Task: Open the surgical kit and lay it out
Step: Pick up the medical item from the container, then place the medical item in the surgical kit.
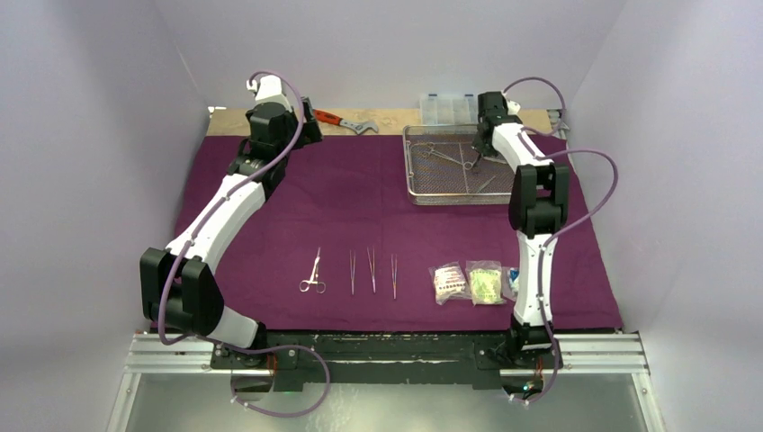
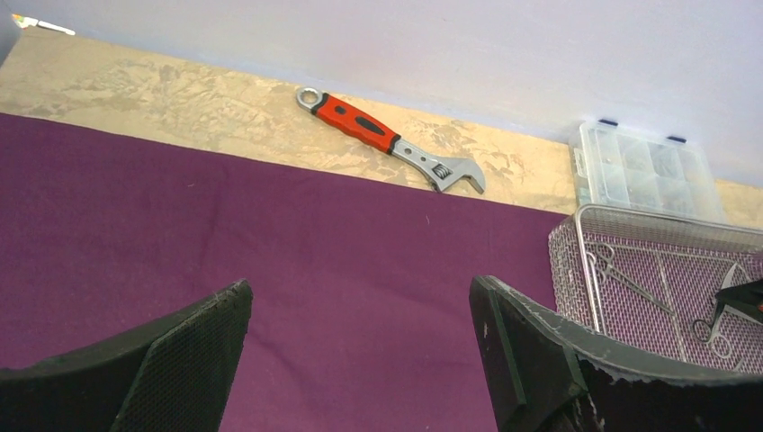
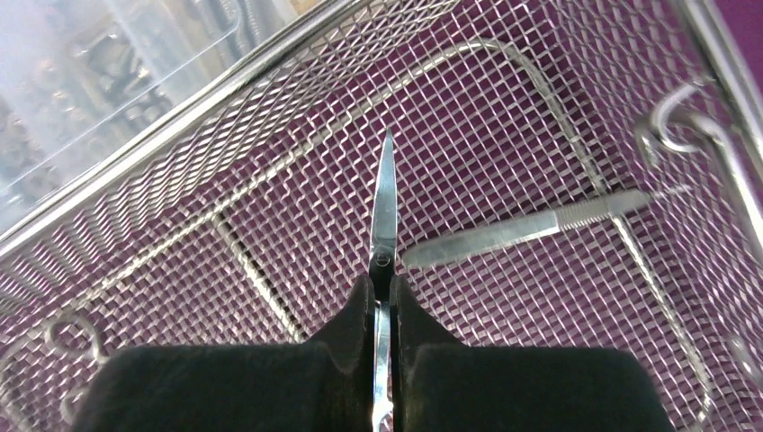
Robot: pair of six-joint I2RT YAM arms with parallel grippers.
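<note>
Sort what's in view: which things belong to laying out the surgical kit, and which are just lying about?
Kit: purple cloth, wire-mesh tray, forceps, three tweezers, clear packets, scissors held in the right gripper.
Lying about: red-handled wrench, clear compartment box, both beyond the cloth's far edge.

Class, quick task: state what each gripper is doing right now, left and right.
Left gripper: jaws open, holding nothing.
Right gripper: jaws shut on steel scissors, over the mesh tray.
</note>
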